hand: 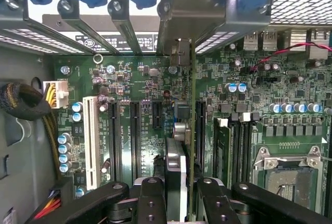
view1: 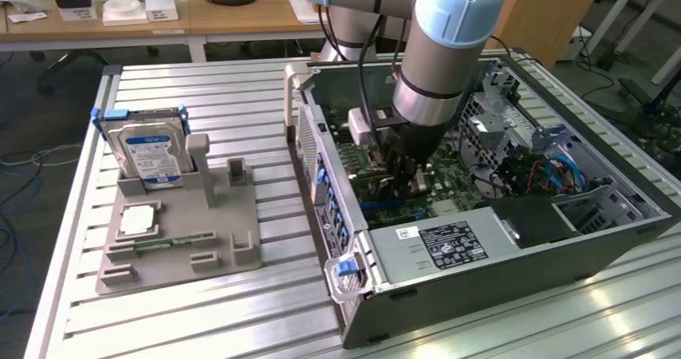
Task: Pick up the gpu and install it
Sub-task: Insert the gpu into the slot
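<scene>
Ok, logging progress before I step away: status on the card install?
Gripper shut on thin dark gpu card. Card upright at green motherboard inside open dark computer case. Nothing seen blocking it.

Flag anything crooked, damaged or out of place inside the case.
Nothing stands out. The gpu, held in the gripper, stands edge-on and parallel to the motherboard slots, with its bracket at the rear openings. No bent or broken parts show.
</scene>
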You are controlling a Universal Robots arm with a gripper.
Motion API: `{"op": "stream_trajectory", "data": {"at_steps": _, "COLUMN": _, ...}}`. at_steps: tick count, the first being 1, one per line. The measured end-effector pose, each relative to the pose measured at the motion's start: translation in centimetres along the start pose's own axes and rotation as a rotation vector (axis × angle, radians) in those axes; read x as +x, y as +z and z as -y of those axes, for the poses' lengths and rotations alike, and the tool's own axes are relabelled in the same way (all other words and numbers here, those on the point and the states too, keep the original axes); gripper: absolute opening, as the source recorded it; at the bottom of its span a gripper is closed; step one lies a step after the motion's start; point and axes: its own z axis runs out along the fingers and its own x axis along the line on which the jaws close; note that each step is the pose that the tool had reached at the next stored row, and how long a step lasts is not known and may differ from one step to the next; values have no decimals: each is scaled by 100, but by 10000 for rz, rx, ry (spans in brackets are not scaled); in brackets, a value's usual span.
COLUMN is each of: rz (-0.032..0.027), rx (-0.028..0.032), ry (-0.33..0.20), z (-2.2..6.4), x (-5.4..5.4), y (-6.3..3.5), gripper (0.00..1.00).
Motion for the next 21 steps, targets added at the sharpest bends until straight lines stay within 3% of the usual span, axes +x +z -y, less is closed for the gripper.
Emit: {"op": "stream_trajectory", "data": {"at_steps": 21, "rz": 1, "rx": 0, "ry": 0, "z": -7, "x": 4, "y": 76, "gripper": 28}}
